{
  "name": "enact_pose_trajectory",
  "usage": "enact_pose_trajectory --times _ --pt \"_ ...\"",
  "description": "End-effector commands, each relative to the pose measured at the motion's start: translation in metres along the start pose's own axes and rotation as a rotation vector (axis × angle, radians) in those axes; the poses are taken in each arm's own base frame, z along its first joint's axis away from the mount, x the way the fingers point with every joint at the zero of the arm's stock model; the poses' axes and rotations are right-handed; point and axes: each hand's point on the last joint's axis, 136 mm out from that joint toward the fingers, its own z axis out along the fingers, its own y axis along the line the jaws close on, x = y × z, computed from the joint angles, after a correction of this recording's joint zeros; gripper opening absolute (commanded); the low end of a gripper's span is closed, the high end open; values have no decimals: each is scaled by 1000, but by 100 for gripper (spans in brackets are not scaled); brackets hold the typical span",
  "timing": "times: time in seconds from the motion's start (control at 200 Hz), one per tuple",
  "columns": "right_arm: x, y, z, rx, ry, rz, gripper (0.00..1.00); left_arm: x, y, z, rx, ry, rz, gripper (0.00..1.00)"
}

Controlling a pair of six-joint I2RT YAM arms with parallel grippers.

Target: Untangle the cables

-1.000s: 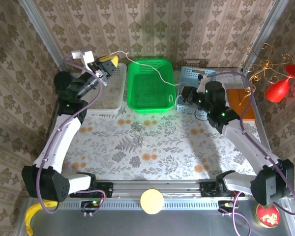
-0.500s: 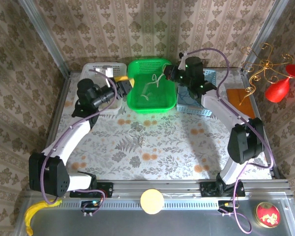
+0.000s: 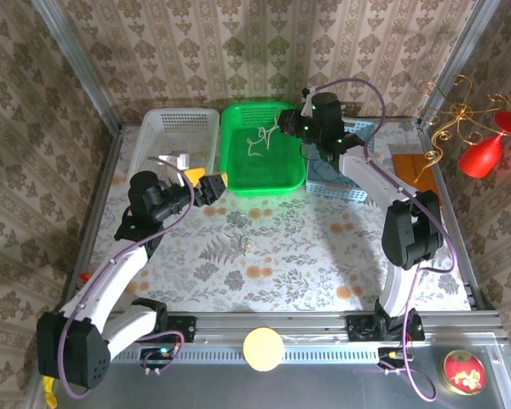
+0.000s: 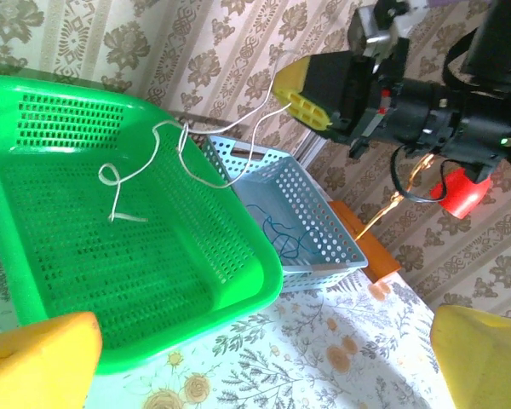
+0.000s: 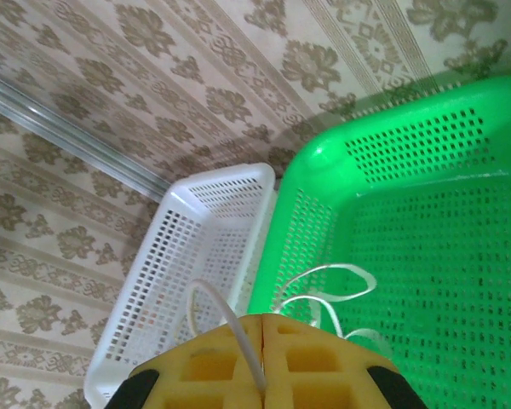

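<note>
Cream-yellow cable (image 5: 224, 317) is what you have pinched. The right gripper (image 5: 262, 349) is clamped flat on it close to one end, above the green basket (image 3: 264, 191) that sits at the middle of the table's (image 3: 264, 256) far edge. From the pads the cord drops in slack bends, and its free end lies on the basket floor.

The blue cable (image 4: 283, 241) lies as a small loose tangle in the blue basket (image 4: 324, 213), just beside the green one toward the far right corner. The two cords are apart.

Your left gripper (image 3: 213, 181) hangs spread wide with nothing in it, near the green basket's near left corner.

Expect the cord to be very light, limp and thin. It will probably slip through the pads or snag in the mesh holes. Pinch it squarely mid-pad on a straight run, not on a loop, and lift slowly.
</note>
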Motion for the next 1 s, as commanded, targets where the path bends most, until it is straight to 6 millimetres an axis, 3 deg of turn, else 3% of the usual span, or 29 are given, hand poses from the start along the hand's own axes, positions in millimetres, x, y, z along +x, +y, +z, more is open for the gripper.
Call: enact_pose_trajectory --times 0.0,0.045,0.11,0.195,0.445,0.69,0.84,0.915,1.0 --pt "23 -9 16 22 76 -11 1 11 6 -8 -49 23 4 100" --pt "32 -12 20 34 108 -22 16 15 7 -10 -57 35 0 100" --pt "45 -15 23 60 156 -55 49 23 9 -11 -66 56 -9 100" --pt "54 -15 19 86 193 -98 63 37 17 -12 -91 93 -32 100" --pt "59 17 -32 71 175 -216 65 87 44 -14 -196 225 -102 100" --pt "95 37 -82 27 166 -244 65 152 73 -18 -361 443 -124 97" --pt "118 33 -102 20 162 -220 65 183 92 -19 -465 581 -90 84" --pt "134 23 -105 32 178 -197 65 196 90 -14 -486 657 -19 76" --pt "137 26 -118 13 159 -181 65 203 93 -6 -504 712 29 69"
